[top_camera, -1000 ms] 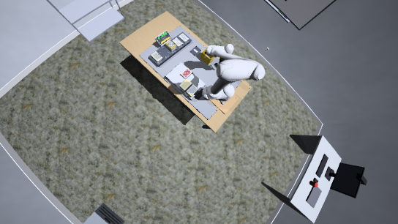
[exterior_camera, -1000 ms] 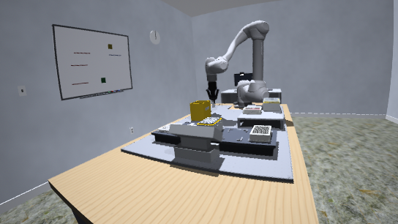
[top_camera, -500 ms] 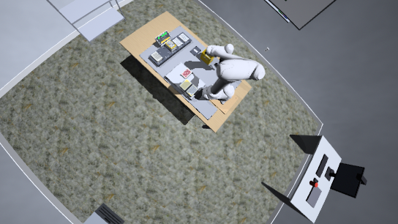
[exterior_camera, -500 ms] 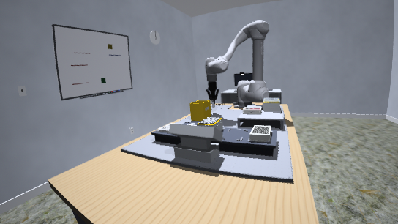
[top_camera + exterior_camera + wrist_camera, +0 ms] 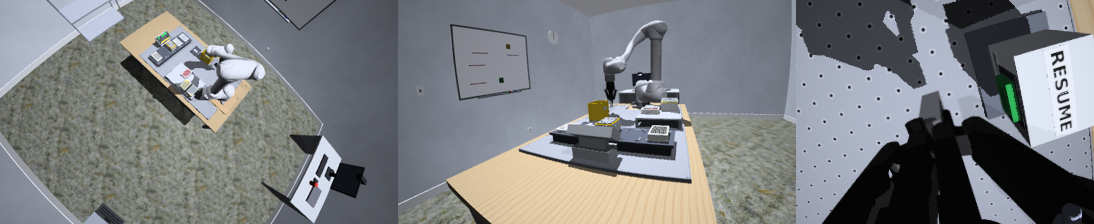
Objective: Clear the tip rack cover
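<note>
The gripper was found fully closed, its black fingers pressed together with nothing held between them. It was pointed down at the grey perforated deck plate, and in the wrist view its tips were seen just beside the RESUME key, whose green face lay to the right of the fingertips. Whether the fingers touched the key could not be told. The white label block lettered RESUME was mounted on the far side of the key from the gripper, and the dark post housing stood above and to the right of the fingertips.

In the exterior view the gripper was held vertical under the white arm, and the yellow waste bin stood upright just beside it, nearer the camera. From the top the same bin was seen close to the wrist.

The tip rack, with a yellow border, was located well apart from the gripper, beyond the bin, on the dark row of deck positions. A pattern of holes showed on its top. Whether a cover lay inside the bin could not be told. A plate sat further along that row. The shelf, carrying boxes, stood on the opposite side of the arm's base from the gripper.
</note>
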`<move>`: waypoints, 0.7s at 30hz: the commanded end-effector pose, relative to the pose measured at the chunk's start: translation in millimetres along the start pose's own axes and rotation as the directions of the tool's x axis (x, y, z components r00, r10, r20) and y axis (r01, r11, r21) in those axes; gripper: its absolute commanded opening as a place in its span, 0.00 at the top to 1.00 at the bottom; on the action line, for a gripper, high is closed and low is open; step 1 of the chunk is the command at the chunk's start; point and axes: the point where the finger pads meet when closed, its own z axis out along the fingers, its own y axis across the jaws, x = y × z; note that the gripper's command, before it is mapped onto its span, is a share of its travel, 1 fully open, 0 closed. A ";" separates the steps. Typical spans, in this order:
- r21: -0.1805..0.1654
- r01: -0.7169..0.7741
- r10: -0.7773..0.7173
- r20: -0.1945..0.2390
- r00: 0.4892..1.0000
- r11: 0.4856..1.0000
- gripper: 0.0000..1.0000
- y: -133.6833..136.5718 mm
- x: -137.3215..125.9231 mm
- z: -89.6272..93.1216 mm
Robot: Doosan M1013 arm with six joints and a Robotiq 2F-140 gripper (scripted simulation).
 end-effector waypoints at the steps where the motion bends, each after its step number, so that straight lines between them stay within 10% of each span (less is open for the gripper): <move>1: 0.005 -0.003 0.003 0.000 1.000 1.000 1.00 2.9 0.3 2.3; 21: 0.005 -0.003 0.003 0.000 1.000 1.000 1.00 32.9 0.2 2.4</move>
